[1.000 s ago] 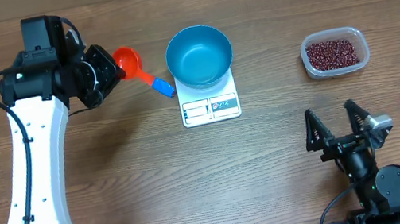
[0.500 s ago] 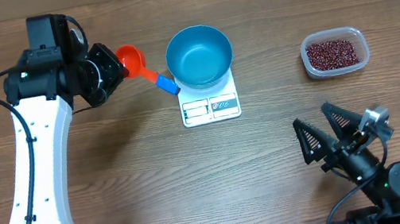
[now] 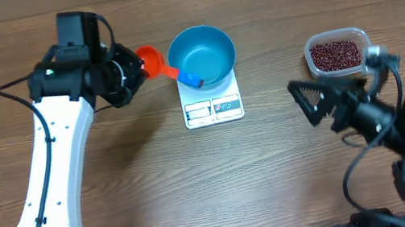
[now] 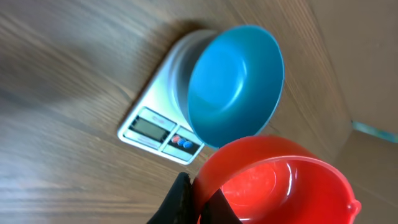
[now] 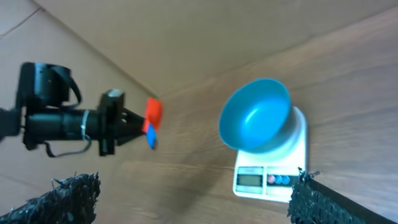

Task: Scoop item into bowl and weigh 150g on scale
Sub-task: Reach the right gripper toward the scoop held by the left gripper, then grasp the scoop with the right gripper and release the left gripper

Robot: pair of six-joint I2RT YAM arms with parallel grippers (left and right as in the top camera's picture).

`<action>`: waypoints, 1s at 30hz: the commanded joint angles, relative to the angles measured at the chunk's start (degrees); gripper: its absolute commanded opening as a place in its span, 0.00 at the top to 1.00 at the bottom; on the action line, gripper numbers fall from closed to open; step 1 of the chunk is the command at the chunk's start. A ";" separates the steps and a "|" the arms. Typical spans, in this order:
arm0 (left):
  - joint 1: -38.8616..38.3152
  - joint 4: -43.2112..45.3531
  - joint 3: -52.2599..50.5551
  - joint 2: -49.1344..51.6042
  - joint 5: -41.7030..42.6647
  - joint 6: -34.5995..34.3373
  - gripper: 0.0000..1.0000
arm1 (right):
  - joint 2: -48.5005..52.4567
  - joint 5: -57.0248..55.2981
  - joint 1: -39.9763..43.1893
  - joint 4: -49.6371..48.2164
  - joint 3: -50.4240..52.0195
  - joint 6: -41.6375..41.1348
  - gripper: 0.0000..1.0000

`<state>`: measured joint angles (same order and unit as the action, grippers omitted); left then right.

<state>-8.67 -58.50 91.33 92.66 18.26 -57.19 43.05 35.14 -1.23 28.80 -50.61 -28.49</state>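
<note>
your left claw, pinching the empty red scoop, has swung toward the blue bowl; right claw spread. scooping not begun: pass the scoop to the right claw next.

Red scoop, clear tub, wooden table.

I can't read any text on my feeds. The scale, centre of the overhead frame, has printed panels along its lower edge, too small to make out. In the left wrist view, lower left, its display shows no digits I can discern.
</note>
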 commanded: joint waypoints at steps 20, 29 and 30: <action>-12.87 -1.57 0.63 -0.39 -7.93 -16.55 0.96 | 26.21 14.34 -9.31 -19.56 -1.88 -13.64 0.21; -13.31 -1.70 0.63 -0.20 -6.08 -17.64 0.96 | 30.01 8.24 -16.24 -23.74 -1.88 -17.18 0.40; -13.46 -1.70 0.63 -0.20 -5.90 -17.64 0.96 | 30.49 8.15 -16.92 -24.70 -1.88 -17.18 0.41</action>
<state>-21.54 -60.07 91.33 92.66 11.75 -73.60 72.36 45.34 -16.27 5.85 -51.44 -44.40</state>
